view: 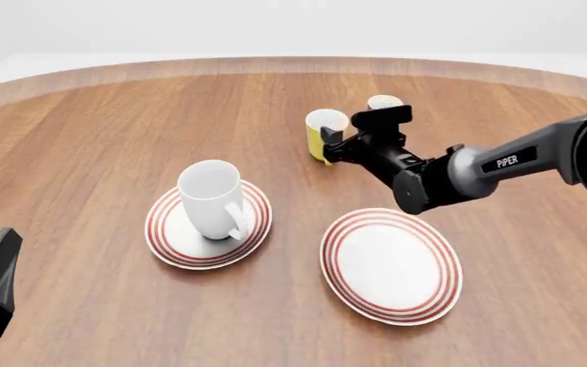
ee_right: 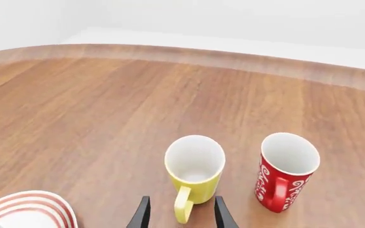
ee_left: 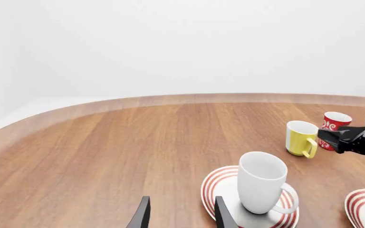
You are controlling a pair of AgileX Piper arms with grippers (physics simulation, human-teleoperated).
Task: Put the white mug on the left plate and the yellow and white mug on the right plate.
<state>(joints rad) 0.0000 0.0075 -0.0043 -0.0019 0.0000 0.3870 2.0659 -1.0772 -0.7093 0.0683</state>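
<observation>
With the white mug (view: 212, 199) sitting on the left plate (view: 163, 229), I am lining up my right end effector (ee_right: 178, 213), fingers spread wide around the handle of the yellow and white mug (ee_right: 194, 170) beside the red cup (ee_right: 285, 172), needing only to clench.

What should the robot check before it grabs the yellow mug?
1. White mug upright on the left plate: ok.
2. Right plate bare and ready: ok.
3. Right gripper open, a finger on each side of the yellow mug's handle: ok.
4. Yellow mug upright: ok.
5. Red cup apart from the yellow mug: ok, but close.
6. Left gripper open, out of the way: ok.
</observation>
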